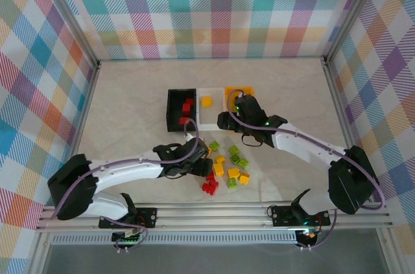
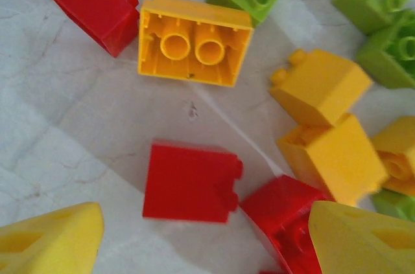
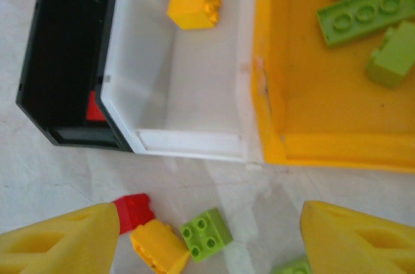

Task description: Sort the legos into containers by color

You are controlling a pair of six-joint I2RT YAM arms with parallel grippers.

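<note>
The sort looked roughly half done, with a cluster of loose legos [image 1: 227,167] lying on the table [image 1: 130,105] just in front of the three containers. The step in hand seemed to be a red pick. The left gripper [image 2: 206,222] hovered low over the cluster with its fingers [image 2: 52,241] spread wide and holding nothing, and a red brick [image 2: 190,183] lay on its side on the table between them. A second red brick [image 2: 285,219] sat just beside the right-hand finger, and a yellow brick [image 2: 334,157] was close behind it. The next move would likely call for a straight descent and a closing squeeze that caught the one red brick without nudging those neighbours, followed by a carry to the black bin [image 3: 61,54]. The right gripper [image 3: 211,206] hung near the front edge of the bins, its fingers also wide apart and empty, over a red, a yellow and a green brick [image 3: 206,234] on the table. The colours were kept apart so far. The black bin held red pieces [image 1: 187,107], the white bin [image 3: 194,79] a single yellow block [image 3: 193,5], and the orange-yellow bin [image 3: 305,79] several green ones — among them a long flat plate [image 3: 366,11].
</note>
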